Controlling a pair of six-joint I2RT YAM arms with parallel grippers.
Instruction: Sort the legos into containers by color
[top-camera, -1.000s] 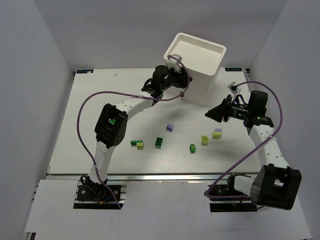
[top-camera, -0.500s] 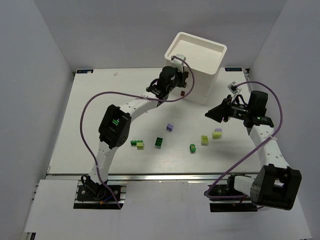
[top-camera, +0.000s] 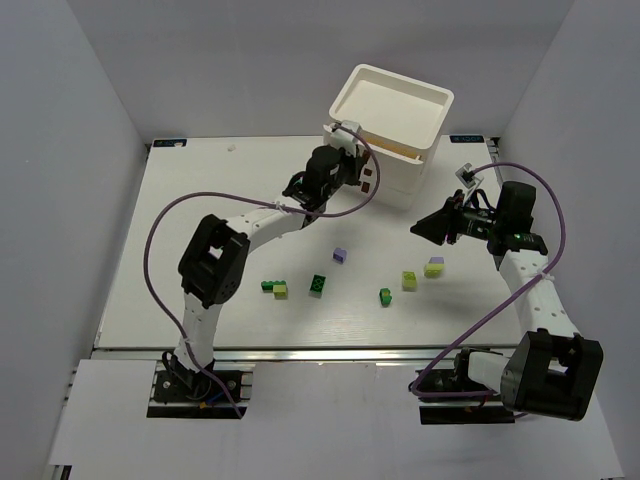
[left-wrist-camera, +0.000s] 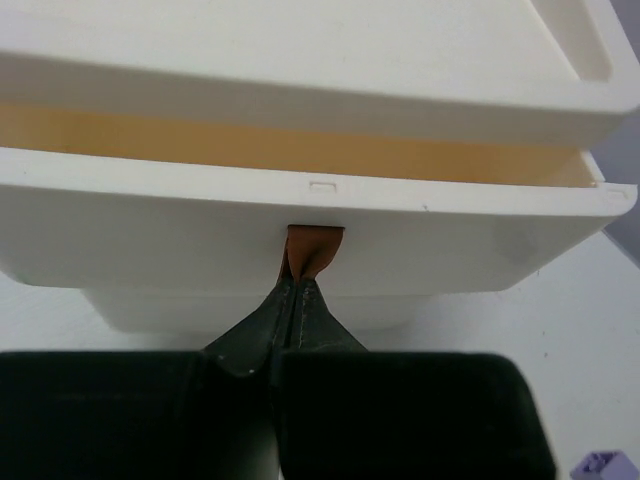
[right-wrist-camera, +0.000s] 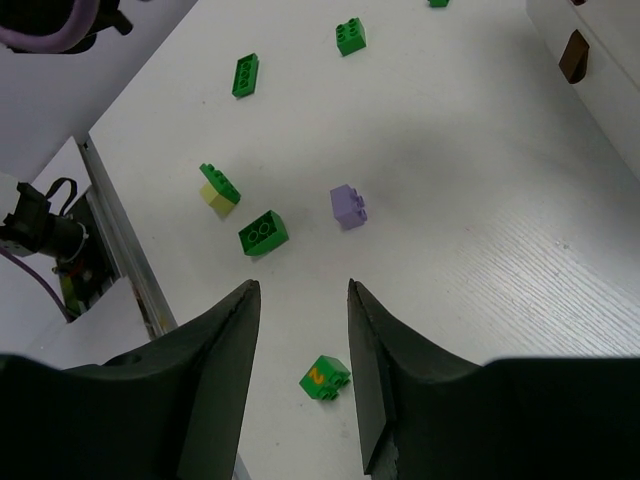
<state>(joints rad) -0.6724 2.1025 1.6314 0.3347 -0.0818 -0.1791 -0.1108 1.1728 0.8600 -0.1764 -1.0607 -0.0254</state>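
The white stack of containers (top-camera: 392, 125) stands at the back of the table. My left gripper (left-wrist-camera: 300, 286) is shut on the brown handle (left-wrist-camera: 314, 248) of the top drawer (left-wrist-camera: 200, 220). That drawer is slid out a little, and a yellowish gap shows above its front. My left gripper (top-camera: 358, 178) sits at the unit's front left. The legos lie loose mid-table: a purple one (top-camera: 340, 255), a dark green one (top-camera: 318, 284), a green and lime pair (top-camera: 274, 288), a green one (top-camera: 385, 296), a lime one (top-camera: 409, 280). My right gripper (right-wrist-camera: 303, 290) hovers open above a green brick (right-wrist-camera: 324, 378).
A purple and lime brick (top-camera: 434, 266) lies under the right arm. Another brown drawer handle (right-wrist-camera: 573, 55) shows at the right wrist view's top right. The table's metal front rail (top-camera: 300, 352) runs along the near edge. Grey walls close in both sides.
My left gripper has closed on the drawer handle and drawn back toward its arm, sliding the top drawer out a little. The right arm has not moved.
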